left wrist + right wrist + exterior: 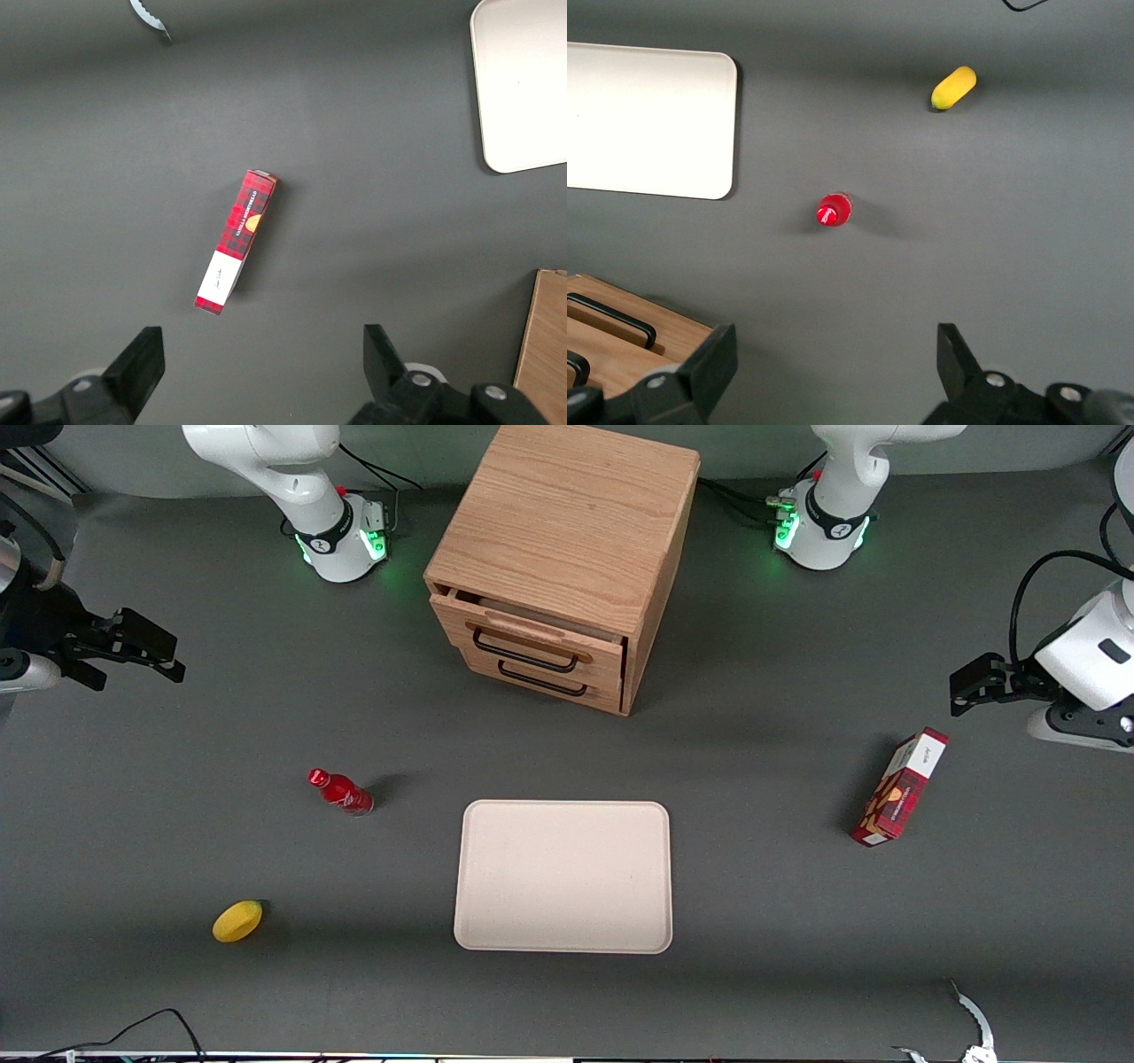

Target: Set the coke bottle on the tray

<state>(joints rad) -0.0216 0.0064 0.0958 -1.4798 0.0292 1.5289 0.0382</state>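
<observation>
The spread tool (146, 657) is being held well apart from the upright coke bottle (341, 791); a centred descent over its cap is advised before transfer to the tray (563, 875).

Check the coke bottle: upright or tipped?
Upright. The coke bottle shows cap-on from above in the right wrist view, standing alone on the table beside the tray. The open pincer hangs well away.
</observation>
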